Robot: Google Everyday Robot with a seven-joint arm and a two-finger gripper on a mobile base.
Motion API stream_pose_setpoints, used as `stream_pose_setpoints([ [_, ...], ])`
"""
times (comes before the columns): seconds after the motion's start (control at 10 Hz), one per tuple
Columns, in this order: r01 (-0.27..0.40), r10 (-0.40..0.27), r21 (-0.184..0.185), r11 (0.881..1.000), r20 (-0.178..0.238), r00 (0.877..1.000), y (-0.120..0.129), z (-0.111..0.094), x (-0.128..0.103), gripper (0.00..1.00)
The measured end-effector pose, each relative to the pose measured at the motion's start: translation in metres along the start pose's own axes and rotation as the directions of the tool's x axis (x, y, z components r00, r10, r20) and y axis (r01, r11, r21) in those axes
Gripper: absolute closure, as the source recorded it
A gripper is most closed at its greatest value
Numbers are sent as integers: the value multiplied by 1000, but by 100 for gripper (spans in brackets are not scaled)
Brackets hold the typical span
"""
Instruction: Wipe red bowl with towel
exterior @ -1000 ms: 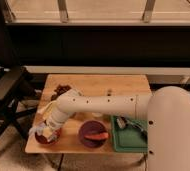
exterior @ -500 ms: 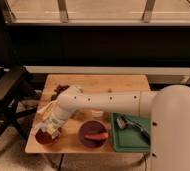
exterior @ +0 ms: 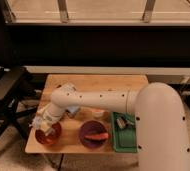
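Observation:
The red bowl [exterior: 48,135] sits at the front left corner of the wooden table [exterior: 103,82]. My arm reaches from the right across the table, and the gripper [exterior: 44,125] is down over the bowl's left rim. A pale patch at the gripper tip [exterior: 38,122] may be the towel, but I cannot make it out for certain. The gripper hides part of the bowl's inside.
A dark purple bowl [exterior: 94,135] with an orange item inside stands to the right of the red bowl. A green tray [exterior: 123,139] holding a few objects is at the front right. A small cup [exterior: 97,114] sits behind the purple bowl. A dark chair [exterior: 5,90] stands left of the table.
The gripper stays over the red bowl and has shifted slightly left along its rim. The purple bowl and green tray have not moved.

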Motion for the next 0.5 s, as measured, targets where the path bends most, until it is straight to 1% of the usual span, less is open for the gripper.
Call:
stream_pose_setpoints([
  [0.1,-1,1,-16,1000,7,1000,10,3,4,100],
  [0.3,-30,31,-47,998,6,1000,33,9,18,100],
  [0.4,-51,51,-55,997,-1,999,42,11,24,100],
  [0.5,-78,77,-49,996,-13,997,45,7,34,100],
])
